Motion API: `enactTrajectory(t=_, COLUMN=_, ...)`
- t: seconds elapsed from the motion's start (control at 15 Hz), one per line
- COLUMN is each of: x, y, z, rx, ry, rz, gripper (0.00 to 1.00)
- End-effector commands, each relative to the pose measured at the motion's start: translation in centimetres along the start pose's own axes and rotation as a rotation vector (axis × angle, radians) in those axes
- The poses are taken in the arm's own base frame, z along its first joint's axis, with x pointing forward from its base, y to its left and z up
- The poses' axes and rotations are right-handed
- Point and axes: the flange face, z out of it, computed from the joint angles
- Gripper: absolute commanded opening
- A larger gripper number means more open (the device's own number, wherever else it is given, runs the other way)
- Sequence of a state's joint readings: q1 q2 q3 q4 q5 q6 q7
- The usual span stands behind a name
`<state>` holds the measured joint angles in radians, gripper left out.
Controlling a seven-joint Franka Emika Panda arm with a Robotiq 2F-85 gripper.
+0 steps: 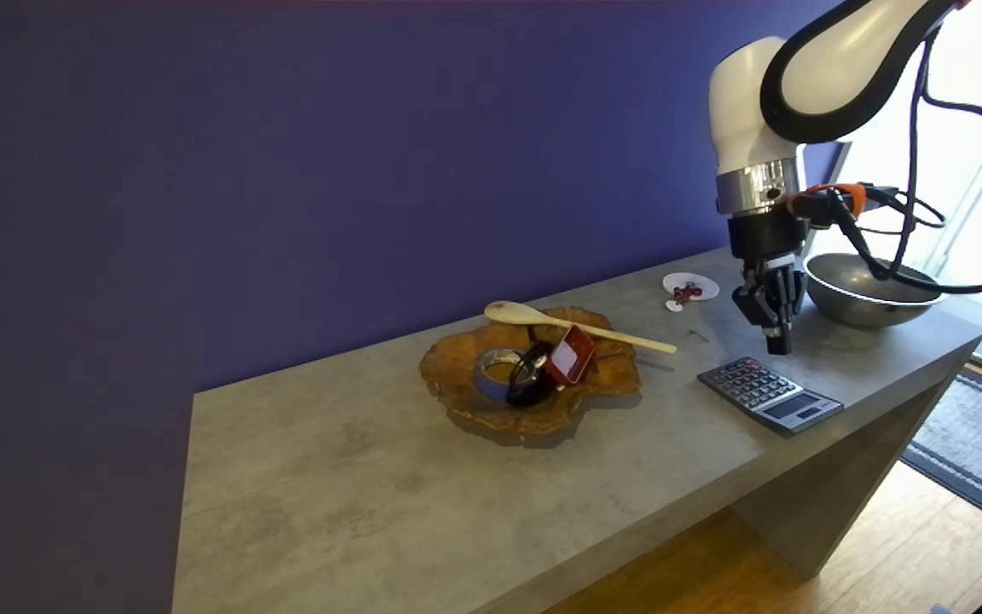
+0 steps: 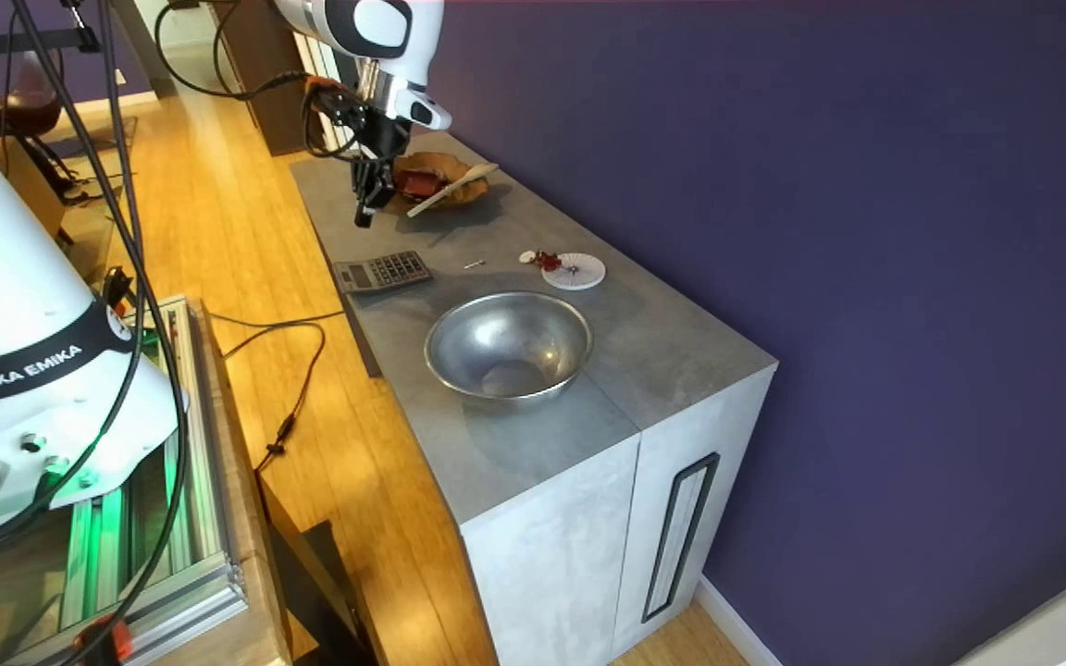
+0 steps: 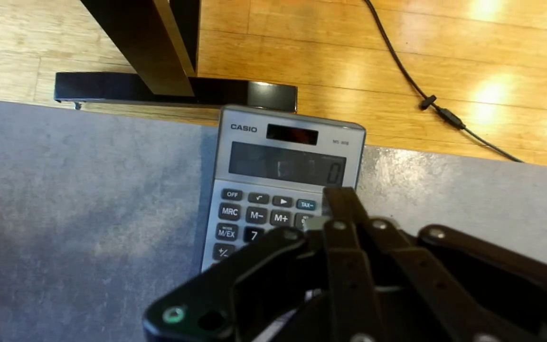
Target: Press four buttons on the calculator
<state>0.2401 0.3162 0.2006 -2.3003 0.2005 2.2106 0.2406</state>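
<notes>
A purple wall (image 1: 329, 188) stands behind a long grey table (image 1: 312, 477), with a wooden floor (image 2: 209, 203) below. A white robot arm (image 1: 751, 102) reaches over the table. On it sit an irregular wooden tray (image 1: 450, 362) and, well apart, a metal bowl (image 2: 461, 351). The claw (image 1: 779, 343) at the arm's end points downward, its jaws closed and its fingertips (image 3: 341, 199) together. A wooden spoon (image 1: 529, 314) lies across the tray, the handle jutting past the rim. The calculator (image 1: 768, 394) lies face up on the table between tray and bowl, its screen (image 3: 264, 159) toward the table's edge. The claw hangs above it, with a gap showing in both exterior views; in the wrist view the fingertips hide part of its right side, by the screen's lower corner. The screen reads 0. Nearer the wall is a round white dish (image 2: 579, 271), a dark red object (image 2: 547, 260) at its edge. The tray holds a red box (image 1: 572, 354), tape (image 1: 489, 389) and a black item (image 1: 529, 390), hard to make out. Smallest are the buttons (image 3: 256, 215), in rows on the calculator's face, partly behind the claw in the wrist view.
</notes>
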Motion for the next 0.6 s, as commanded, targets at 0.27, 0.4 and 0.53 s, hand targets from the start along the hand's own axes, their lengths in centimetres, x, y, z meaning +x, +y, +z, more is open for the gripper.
enactTrajectory(t=0.27, x=2.2, y=0.6, z=2.4, rx=0.01, ry=0.037, rz=-0.008, gripper=0.0)
enactTrajectory(t=0.4, x=2.6, y=0.9, z=2.7, rx=0.007, ry=0.054, rz=-0.006, gripper=0.0)
enactTrajectory(t=0.53, x=2.9, y=1.2, z=3.0, rx=-0.006, ry=0.061, rz=0.003, gripper=0.0)
